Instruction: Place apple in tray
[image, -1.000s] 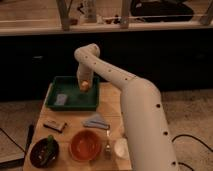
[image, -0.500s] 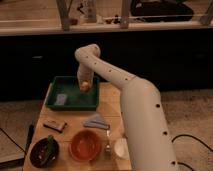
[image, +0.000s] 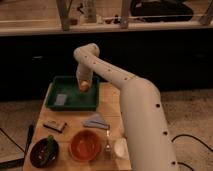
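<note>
The dark-green tray (image: 62, 103) sits at the far end of the wooden table. My white arm reaches over from the right, and my gripper (image: 83, 83) hangs over the tray's right half. The small orange-yellow apple (image: 84, 86) sits right at the gripper's tip, inside the tray's outline. I cannot tell whether it rests on the tray floor or hangs just above it.
A small grey-blue item (image: 61, 99) lies in the tray's left half. On the table: a dark flat bar (image: 54, 125), a grey-blue folded object (image: 96, 121), an orange bowl (image: 86, 145), a dark bowl (image: 44, 152) and a white cup (image: 120, 147). A dark counter stands behind.
</note>
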